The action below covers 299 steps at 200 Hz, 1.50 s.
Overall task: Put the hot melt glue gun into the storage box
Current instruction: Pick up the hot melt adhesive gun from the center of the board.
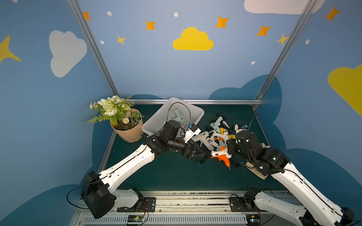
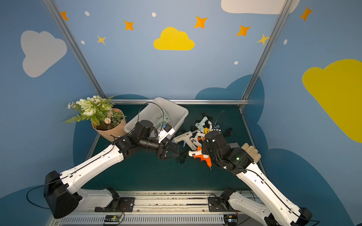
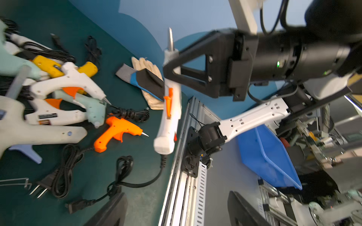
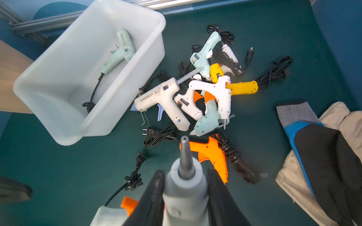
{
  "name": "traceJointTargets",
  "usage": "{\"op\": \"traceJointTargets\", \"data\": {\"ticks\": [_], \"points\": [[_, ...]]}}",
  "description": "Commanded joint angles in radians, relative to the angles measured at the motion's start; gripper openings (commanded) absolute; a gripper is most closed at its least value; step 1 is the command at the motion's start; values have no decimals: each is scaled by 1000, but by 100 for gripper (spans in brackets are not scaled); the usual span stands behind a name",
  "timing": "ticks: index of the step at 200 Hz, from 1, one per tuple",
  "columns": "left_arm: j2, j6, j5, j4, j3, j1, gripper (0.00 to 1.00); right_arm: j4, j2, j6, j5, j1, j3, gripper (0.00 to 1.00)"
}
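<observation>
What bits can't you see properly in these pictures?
- Both top views: the left arm covers the near corner of the white plastic storage box and part of the mint-green glue gun inside.
- Right wrist view: the bottom edge cuts off the handle of the white glue gun with orange trigger, clamped in the right pincer.
- Left wrist view: the left pincer shows only as blurred dark fingers at the bottom edge.

Front mat (image 1: 176, 176) free; gun pile (image 1: 217, 137) ctr
</observation>
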Motion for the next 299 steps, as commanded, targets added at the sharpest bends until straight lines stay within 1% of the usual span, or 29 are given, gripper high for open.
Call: {"op": "traceJointTargets", "data": {"ticks": [1,24,49,71,84,113,125,162,179,200,221,238,273,285,299], "points": [[26,47,41,-5,34,-45,84,48,4,8,32,-1,42,0],[78,23,18,26,40,-72,77,76,9,22,31,1,36,0],[129,-10,-62,41,73,-89,74,99,9,43,21,0,28,0],[159,-29,-124,64,95,-99,75,108,4,50,9,1,26,0],[172,-35,-138,84,102,-109,77,112,3,55,5,1,23,0],[194,-50,-143,135,110,-124,78,126,9,65,-15,-1,19,0],[201,-50,-163,139,117,-126,77,135,14,66,-28,-1,21,0],[157,-58,-315,139,86,-126,76,137,18,66,-36,-2,23,0],[118,-65,-378,147,60,-122,78,137,13,69,-35,-1,21,0],[72,-84,-428,162,24,-108,83,137,9,70,-34,-1,21,0],[40,-98,-431,172,0,-86,89,137,9,73,-38,-1,19,0],[32,-103,-396,180,-7,-76,91,137,11,76,-41,-1,19,0],[53,-110,-273,201,1,-73,88,140,20,76,-53,-1,28,0],[70,-108,-259,200,9,-76,88,143,24,76,-60,-1,34,0],[92,-106,-251,195,20,-75,85,147,29,74,-72,-2,39,0]]}}
